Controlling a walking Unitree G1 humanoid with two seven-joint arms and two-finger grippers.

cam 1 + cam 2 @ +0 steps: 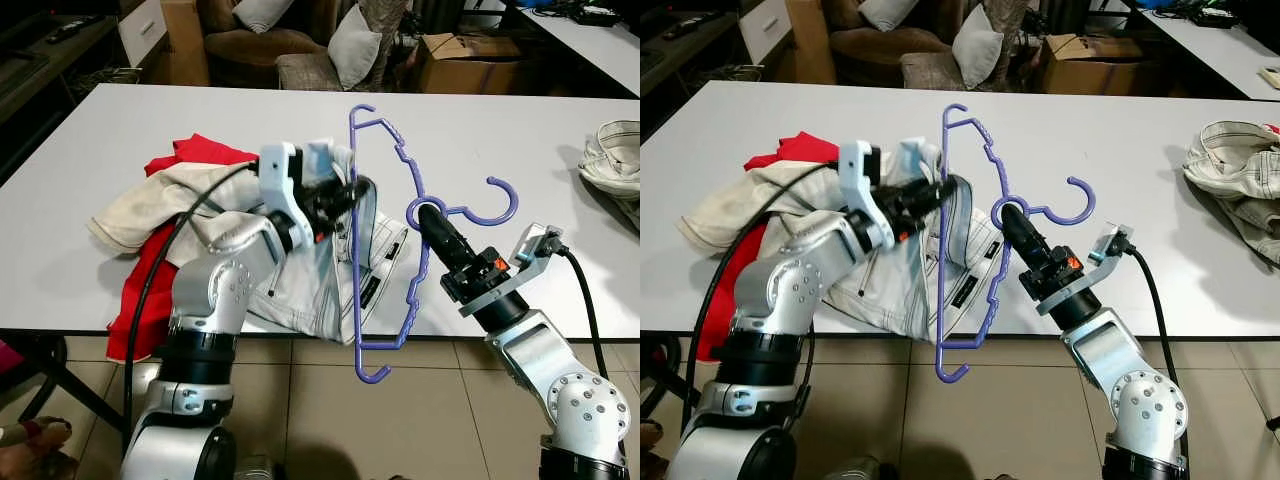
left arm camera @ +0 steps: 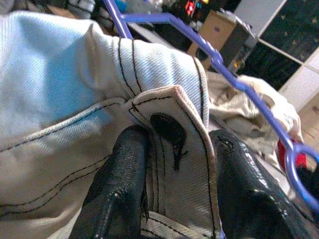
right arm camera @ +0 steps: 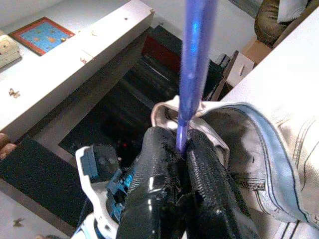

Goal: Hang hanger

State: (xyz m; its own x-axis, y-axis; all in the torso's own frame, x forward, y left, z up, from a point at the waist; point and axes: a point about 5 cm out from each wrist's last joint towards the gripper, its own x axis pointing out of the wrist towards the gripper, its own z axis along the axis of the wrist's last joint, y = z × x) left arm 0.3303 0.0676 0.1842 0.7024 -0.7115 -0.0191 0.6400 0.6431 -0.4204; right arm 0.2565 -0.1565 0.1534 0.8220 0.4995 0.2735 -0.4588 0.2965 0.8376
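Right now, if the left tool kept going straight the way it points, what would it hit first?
Probably the purple hanger: the left tool, open around the pale jeans' waistband, points at its long bar just ahead. Depth is uncertain.

My left arm bends up from the lower left of the frame, its left gripper [image 1: 352,190] at centre, fingers [image 2: 115,199] apart with cloth between them. My right arm rises from the lower right, its right gripper [image 1: 422,213] angled up-left, fingers [image 3: 154,184] pinched together on a thin rod.
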